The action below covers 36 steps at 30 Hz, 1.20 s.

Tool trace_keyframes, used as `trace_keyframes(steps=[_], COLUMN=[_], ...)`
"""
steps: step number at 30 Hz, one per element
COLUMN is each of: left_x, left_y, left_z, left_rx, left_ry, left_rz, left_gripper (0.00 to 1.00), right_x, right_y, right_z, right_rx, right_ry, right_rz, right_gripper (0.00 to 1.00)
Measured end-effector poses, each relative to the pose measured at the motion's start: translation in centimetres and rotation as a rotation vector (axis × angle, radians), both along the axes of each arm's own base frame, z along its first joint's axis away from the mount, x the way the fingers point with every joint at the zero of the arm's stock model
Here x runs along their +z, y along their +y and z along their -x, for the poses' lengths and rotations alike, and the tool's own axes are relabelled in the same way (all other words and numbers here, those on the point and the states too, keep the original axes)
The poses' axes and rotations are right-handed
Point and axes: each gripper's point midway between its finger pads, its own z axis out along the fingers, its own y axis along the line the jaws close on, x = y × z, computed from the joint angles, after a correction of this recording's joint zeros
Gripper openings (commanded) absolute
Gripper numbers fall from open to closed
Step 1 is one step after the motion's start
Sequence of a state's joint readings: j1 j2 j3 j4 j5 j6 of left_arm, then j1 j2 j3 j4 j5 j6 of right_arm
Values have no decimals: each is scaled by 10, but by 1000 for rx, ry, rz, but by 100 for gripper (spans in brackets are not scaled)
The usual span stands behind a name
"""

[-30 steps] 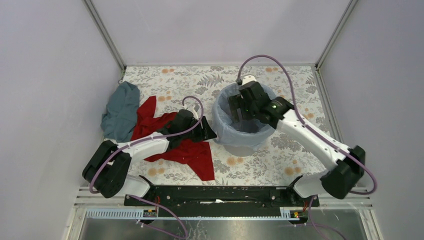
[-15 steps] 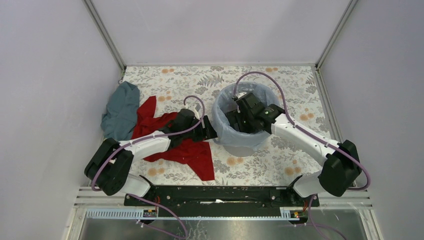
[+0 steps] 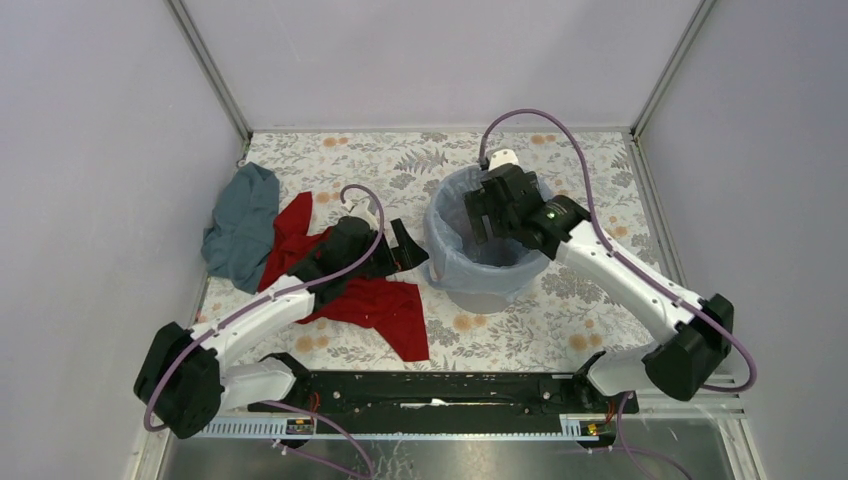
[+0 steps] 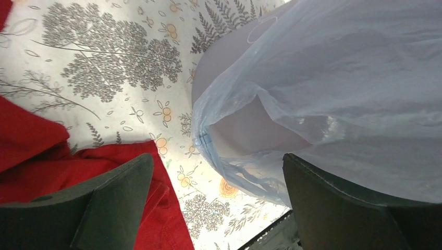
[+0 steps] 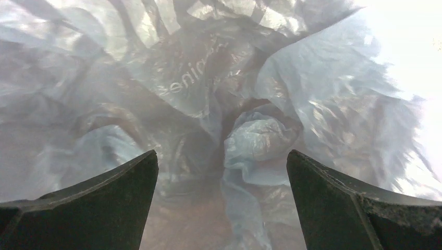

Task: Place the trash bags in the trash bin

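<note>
Pale blue plastic film, a thin and wrinkled trash bag (image 3: 447, 262), lines the round light grey trash bin (image 3: 492, 298). It folds out over the rim and hangs down the outer wall on the left and near sides. The bin stands upright, right of centre, on a table (image 3: 340, 160) covered with a leaf and flower print.

The left gripper (image 3: 412, 252) sits low, just left of the bin, pointing right toward the draped film. Its fingers are spread wide and hold nothing. In the left wrist view the bag's loose hem and a bare patch of grey bin wall lie beyond the fingertips, with red fabric under the left finger.

The right gripper (image 3: 481, 222) points down into the mouth of the bin from the arm on the right side. Its fingers are also spread wide and grip nothing. The right wrist view looks past them into glossy, crumpled film bunched inside the bin, with faint printed lettering on one fold.

A red cloth (image 3: 385, 310) lies crumpled on the table beneath the left arm. A teal-grey cloth (image 3: 240, 225) is heaped at the left edge, touching the red one on its left.
</note>
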State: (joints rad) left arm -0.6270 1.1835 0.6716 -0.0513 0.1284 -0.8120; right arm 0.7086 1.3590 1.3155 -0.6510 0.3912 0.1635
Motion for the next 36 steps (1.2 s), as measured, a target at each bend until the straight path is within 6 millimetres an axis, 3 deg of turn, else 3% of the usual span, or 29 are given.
trace_keyframes(steps=[5, 8, 12, 15, 22, 24, 27, 29, 32, 36], left_x=[8, 4, 0, -7, -14, -13, -16, -22, -27, -26], left_y=[14, 16, 10, 5, -10, -15, -24, -30, -34, -36], left_z=[1, -1, -9, -14, -14, -15, -18, -19, -17, -17], left_rx=[48, 59, 57, 52, 26, 14, 1, -12, -23, -25], left_ry=[-19, -1, 21, 45, 70, 69, 78, 92, 102, 97], left_rz=[-26, -47, -59, -69, -62, -53, -43, -46, -53, -52], left_gripper=[99, 99, 99, 99, 99, 99, 99, 99, 99, 99], right_x=[-43, -76, -97, -91, -36, -35, -50, -64, -83, -82], right_y=[-1, 5, 18, 27, 23, 23, 23, 14, -19, -63], right_z=[-6, 6, 25, 29, 19, 17, 14, 9, 4, -10], right_rx=[-22, 7, 63, 94, 81, 73, 49, 10, -102, -279], right_ry=[96, 194, 285, 284, 99, 88, 110, 105, 66, 26], right_rz=[103, 101, 33, -28, -124, -128, -104, -61, 61, 174], right_gripper=[100, 100, 100, 100, 100, 100, 100, 100, 99, 100])
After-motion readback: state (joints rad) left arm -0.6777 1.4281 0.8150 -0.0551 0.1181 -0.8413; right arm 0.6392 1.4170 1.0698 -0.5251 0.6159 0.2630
